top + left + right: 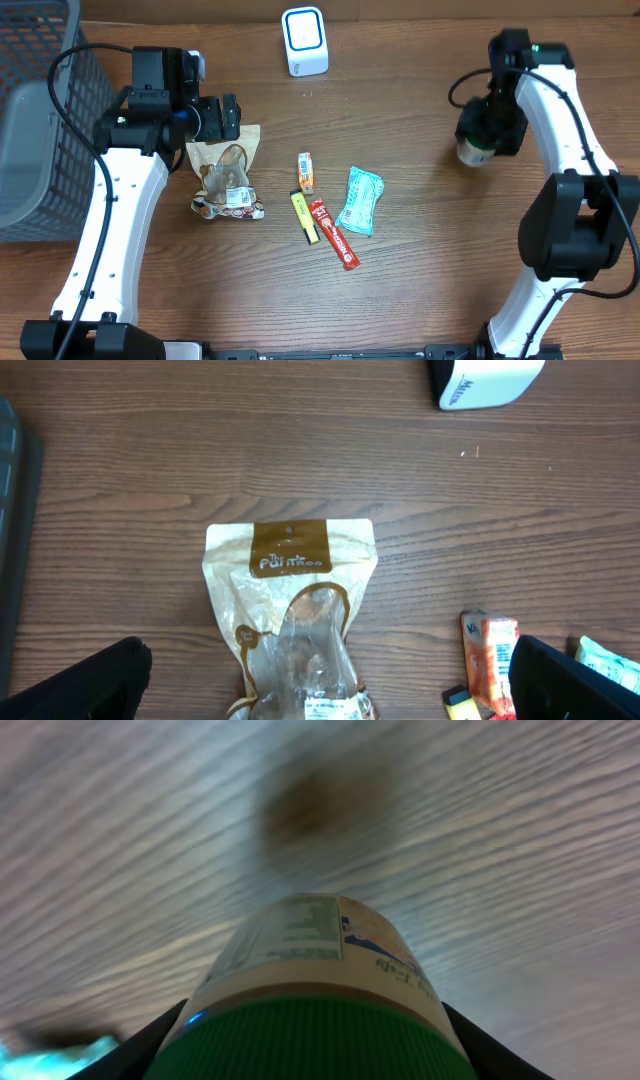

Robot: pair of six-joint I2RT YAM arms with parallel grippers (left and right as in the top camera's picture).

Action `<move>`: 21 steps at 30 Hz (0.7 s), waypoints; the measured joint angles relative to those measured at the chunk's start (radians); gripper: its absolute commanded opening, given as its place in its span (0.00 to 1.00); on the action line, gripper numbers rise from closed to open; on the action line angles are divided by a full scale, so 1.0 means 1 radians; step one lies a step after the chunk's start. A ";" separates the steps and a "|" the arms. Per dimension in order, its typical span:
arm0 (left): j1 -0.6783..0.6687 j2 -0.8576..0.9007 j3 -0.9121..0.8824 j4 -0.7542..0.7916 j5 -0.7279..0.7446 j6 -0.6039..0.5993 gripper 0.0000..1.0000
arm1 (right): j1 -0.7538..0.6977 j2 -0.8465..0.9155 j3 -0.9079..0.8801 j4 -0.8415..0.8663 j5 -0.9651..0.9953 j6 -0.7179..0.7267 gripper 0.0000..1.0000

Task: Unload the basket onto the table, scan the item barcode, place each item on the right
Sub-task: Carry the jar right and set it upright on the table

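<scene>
Right pincer (pixel 487 125) grips green-capped bottle (pixel 320 970) well right of scanner (pixel 304 40); best lower it to the table and let go; left pincer (pixel 225 118) gapes wide, empty.

Overhead: basket (pixel 40 120) cut by left edge. Bottle (pixel 476 153) mostly hidden under right wrist, only small white-green part shows. Print on packets (pixel 335 235) too small to read.

Left wrist: pouch (pixel 290 590) lower end cut by bottom edge. Scanner (pixel 485 380) cut by top edge. Left gripper (pixel 330 680) seen only as two dark finger ends in bottom corners.

Right wrist: table (pixel 500 840) blurred. Bottle label text smeared, not readable. Green cap cut by bottom edge. Right gripper (pixel 315 1045) fingers only dark slivers beside cap.
</scene>
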 measured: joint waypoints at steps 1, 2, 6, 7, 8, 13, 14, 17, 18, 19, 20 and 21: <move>0.000 0.000 0.000 0.000 0.000 0.000 1.00 | -0.004 0.000 -0.030 0.025 0.000 0.000 0.09; 0.000 0.000 0.000 0.001 0.000 0.000 1.00 | -0.008 0.000 -0.056 0.045 0.000 0.000 0.10; 0.000 0.000 0.000 0.000 0.000 0.000 1.00 | -0.014 0.000 -0.142 0.105 0.000 -0.001 0.15; 0.000 0.000 0.000 0.001 0.000 0.000 1.00 | -0.014 0.000 -0.157 0.117 0.000 0.000 0.18; 0.000 0.000 0.000 0.001 0.000 0.000 1.00 | -0.014 0.000 -0.171 0.128 0.000 0.000 0.21; 0.000 0.000 0.000 0.001 0.000 0.000 1.00 | -0.014 0.000 -0.206 0.156 0.000 -0.001 0.46; 0.000 0.000 0.000 0.000 0.000 0.000 1.00 | -0.014 0.000 -0.206 0.158 0.000 -0.001 0.55; 0.000 0.000 0.000 0.000 0.000 0.000 1.00 | -0.014 0.000 -0.206 0.169 -0.001 0.002 0.78; 0.000 0.000 0.000 0.001 0.000 0.000 1.00 | -0.014 0.000 -0.206 0.169 0.000 -0.001 0.79; 0.000 0.000 0.000 0.000 0.000 0.000 1.00 | -0.014 0.000 -0.206 0.169 0.000 0.000 0.81; 0.000 0.000 0.000 0.001 0.000 0.000 1.00 | -0.014 0.000 -0.206 0.170 0.000 0.000 0.83; 0.000 0.000 0.000 0.000 0.000 0.000 1.00 | -0.014 0.000 -0.206 0.170 0.000 0.001 0.85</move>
